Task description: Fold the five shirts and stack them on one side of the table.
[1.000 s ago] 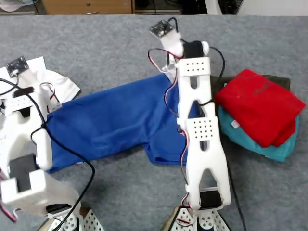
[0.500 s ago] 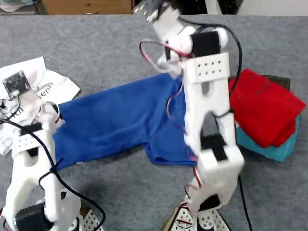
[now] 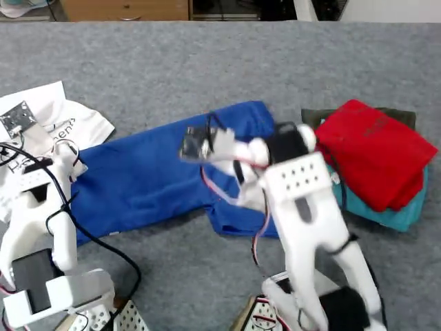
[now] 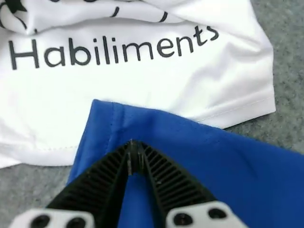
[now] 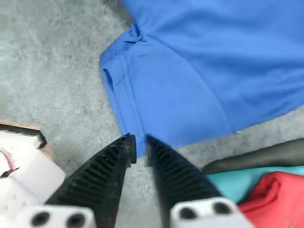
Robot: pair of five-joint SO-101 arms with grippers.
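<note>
Left tool (image 4: 135, 154) pinches blue shirt (image 4: 213, 156) corner; right tool (image 5: 139, 142) narrowly parted over its sleeve hem.

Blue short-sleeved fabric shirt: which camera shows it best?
High view: the blue shirt lies spread nearly whole, the right arm covering part. Left wrist view shows one corner; right wrist view one hemmed edge.

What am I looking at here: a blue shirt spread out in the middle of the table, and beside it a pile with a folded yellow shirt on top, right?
Not quite. The folded shirt on top of the pile is a red shirt, not a yellow one, as the high view shows. The rest holds: the blue shirt lies spread out in the middle of the table, with the pile beside it.
</note>
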